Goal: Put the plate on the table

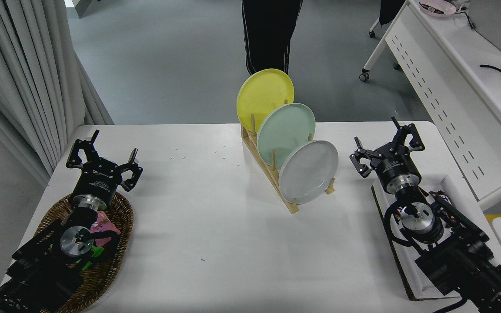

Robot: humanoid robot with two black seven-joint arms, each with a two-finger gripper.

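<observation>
Standing in rack (272, 174), the plate (308, 172) — right gripper (385, 145) wide, beside its rim, bare table (215, 226) ahead

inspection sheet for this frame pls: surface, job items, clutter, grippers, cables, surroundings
Surface: white table, a few small specks, otherwise bare in the middle.
Job's things: grey-white plate stands on edge in the nearest slot of the wooden rack; mint plate and yellow plate stand behind it.
Clutter: wicker basket with pink and green items at the left; flat tray under the right arm.
Grippers: left gripper over the basket's far edge, jaws open, empty; right gripper right of the rack, jaws open, empty.
Cables: black cable on the side desk.
Surroundings: person's legs beyond the table; curtain at the left.
</observation>
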